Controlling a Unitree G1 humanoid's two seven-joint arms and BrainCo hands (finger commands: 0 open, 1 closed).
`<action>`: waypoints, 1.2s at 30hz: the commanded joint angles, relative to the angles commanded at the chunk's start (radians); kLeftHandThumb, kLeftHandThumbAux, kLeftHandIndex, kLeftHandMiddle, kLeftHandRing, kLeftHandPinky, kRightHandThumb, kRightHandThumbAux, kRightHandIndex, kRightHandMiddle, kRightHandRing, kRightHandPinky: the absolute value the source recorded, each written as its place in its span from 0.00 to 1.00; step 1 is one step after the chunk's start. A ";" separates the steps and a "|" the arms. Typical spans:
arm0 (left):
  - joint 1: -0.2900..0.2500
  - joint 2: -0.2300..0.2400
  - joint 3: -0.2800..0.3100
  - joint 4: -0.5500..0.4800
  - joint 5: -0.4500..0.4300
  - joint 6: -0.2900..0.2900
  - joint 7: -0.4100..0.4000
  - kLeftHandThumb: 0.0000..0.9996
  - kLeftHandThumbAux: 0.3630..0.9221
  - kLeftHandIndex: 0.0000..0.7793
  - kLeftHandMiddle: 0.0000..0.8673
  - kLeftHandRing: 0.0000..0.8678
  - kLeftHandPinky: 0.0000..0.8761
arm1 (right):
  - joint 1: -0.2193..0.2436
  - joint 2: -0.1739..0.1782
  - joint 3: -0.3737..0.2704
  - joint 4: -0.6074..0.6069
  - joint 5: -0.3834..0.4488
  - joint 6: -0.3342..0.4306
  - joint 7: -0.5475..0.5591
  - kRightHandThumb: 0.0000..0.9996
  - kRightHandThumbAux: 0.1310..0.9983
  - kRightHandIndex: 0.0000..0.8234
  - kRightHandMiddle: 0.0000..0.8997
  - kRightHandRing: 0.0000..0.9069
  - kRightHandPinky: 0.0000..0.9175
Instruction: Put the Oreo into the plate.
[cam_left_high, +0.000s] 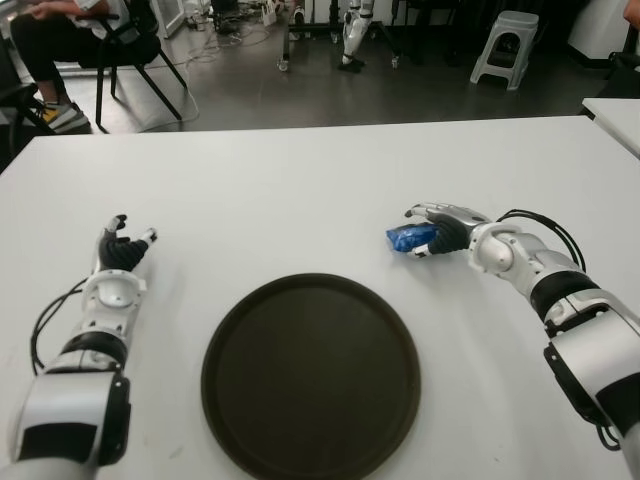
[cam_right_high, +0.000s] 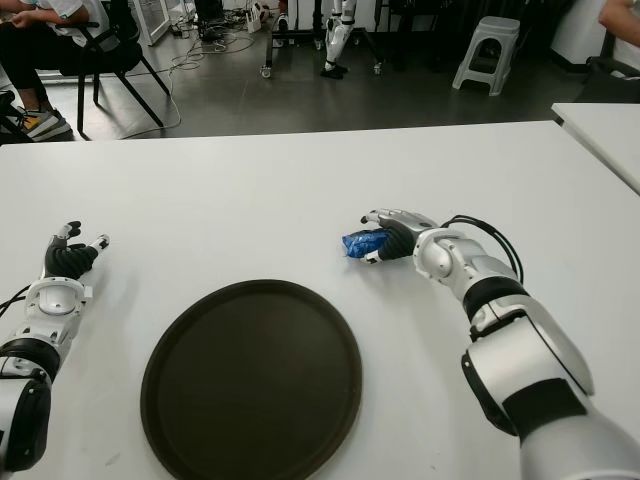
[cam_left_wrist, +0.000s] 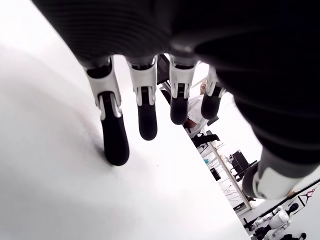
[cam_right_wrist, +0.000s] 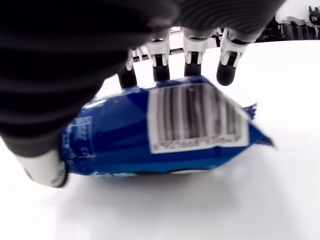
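The Oreo, a small blue packet (cam_left_high: 408, 240), lies on the white table (cam_left_high: 300, 170) just beyond the right side of the round dark plate (cam_left_high: 310, 375), which holds nothing. My right hand (cam_left_high: 440, 232) reaches over the packet's right end. In the right wrist view the packet (cam_right_wrist: 165, 130) lies flat with its barcode up. The fingers (cam_right_wrist: 192, 52) stretch past its far side and the thumb sits at its near end, neither clamped on it. My left hand (cam_left_high: 122, 250) shows left of the plate, its fingers (cam_left_wrist: 145, 110) relaxed and holding nothing.
Past the table's far edge a seated person and a black chair (cam_left_high: 125, 55) are at the back left, and a grey stool (cam_left_high: 505, 45) at the back right. Another white table's corner (cam_left_high: 615, 115) shows at the right.
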 joint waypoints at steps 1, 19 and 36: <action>0.000 0.000 -0.002 0.000 0.003 0.000 0.002 0.36 0.34 0.00 0.13 0.16 0.15 | 0.000 0.001 0.000 0.000 0.000 0.003 0.001 0.25 0.46 0.00 0.00 0.02 0.07; 0.004 0.001 -0.004 -0.002 0.003 -0.006 0.008 0.35 0.33 0.00 0.14 0.17 0.16 | 0.002 0.001 0.009 -0.001 -0.007 0.019 0.006 0.26 0.49 0.00 0.00 0.01 0.05; 0.002 0.002 -0.012 -0.002 0.010 -0.008 0.013 0.37 0.31 0.00 0.17 0.19 0.18 | 0.014 0.004 0.012 -0.003 -0.007 0.005 0.004 0.24 0.48 0.00 0.00 0.03 0.08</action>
